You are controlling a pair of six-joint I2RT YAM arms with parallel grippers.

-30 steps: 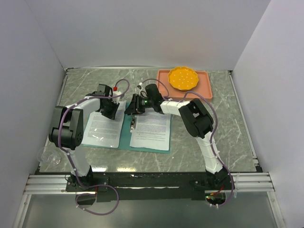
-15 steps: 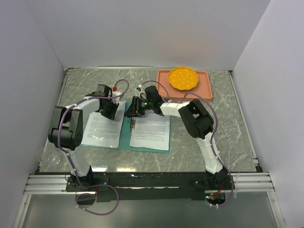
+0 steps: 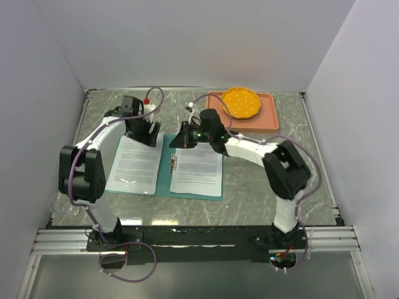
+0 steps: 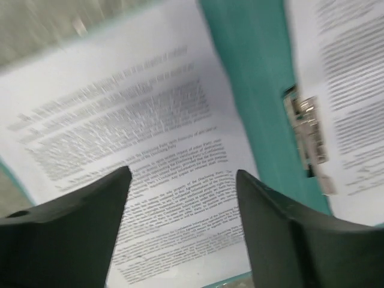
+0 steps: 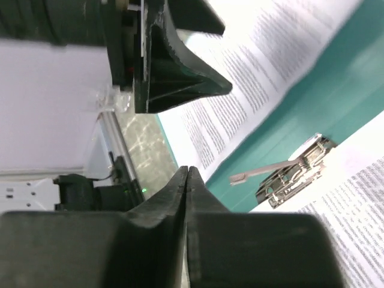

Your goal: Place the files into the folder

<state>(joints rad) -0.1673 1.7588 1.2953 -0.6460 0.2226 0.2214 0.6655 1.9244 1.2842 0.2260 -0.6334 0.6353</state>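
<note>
Left gripper (image 4: 181, 177) hovers over the left sheet, jaws apart and empty. Right gripper (image 5: 188, 170) is pinched shut on nothing, just above the clip (image 5: 294, 175). Files (image 3: 136, 165) lie flat on both leaves of the opened folder (image 3: 164, 182), mid-table.

Risk: the clip's lever appears raised, though the view is poor. If so, the sheets sit unclamped, and a dragging fingertip could skid or crease the thin, slick paper. Swinging the cover over could slide them out.

Folder is thin, smooth teal card. Clip is small, bright metal.
</note>
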